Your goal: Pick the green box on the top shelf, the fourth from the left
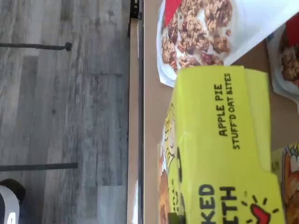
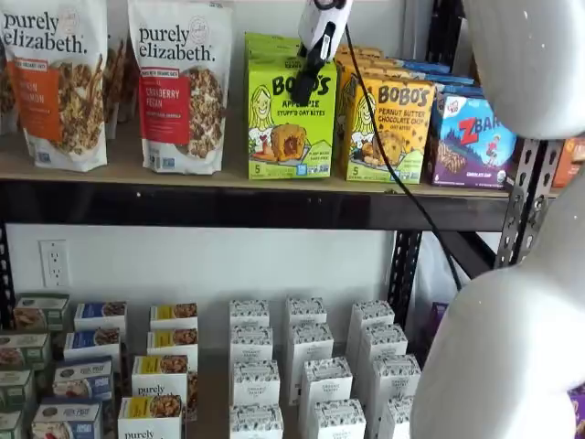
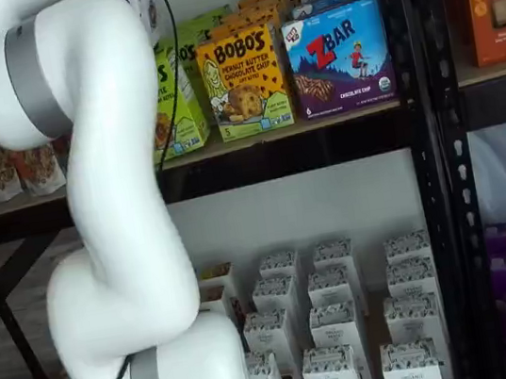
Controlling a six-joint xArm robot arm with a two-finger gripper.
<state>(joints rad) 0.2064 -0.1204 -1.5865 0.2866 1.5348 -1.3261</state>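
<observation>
A white wall backs a black steel rack whose tan boards carry packaged snacks. In a shelf view the top shelf (image 2: 228,174) holds granola pouches (image 2: 179,82), then the green box (image 2: 291,119) standing upright at the front edge, just beside the yellow-orange peanut butter box (image 2: 388,128) and the blue ZBar box (image 2: 471,137). The gripper (image 2: 306,87) hangs from above over the green box's upper front, fingers seen side-on as one dark bar, so whether they are spread or closed cannot be told; it looks lined up for a grasp from above, not yet holding.

In a shelf view from the side, the white arm (image 3: 112,201) covers most of the green box (image 3: 179,105); only a strip shows next to the peanut butter box (image 3: 242,81), and the fingers are hidden.

The wrist view looks down on the green box (image 1: 219,140), "APPLE PIE" lettering readable, with a granola pouch (image 1: 201,32) adjoining and grey floor (image 1: 60,112) beyond the shelf edge.
</observation>
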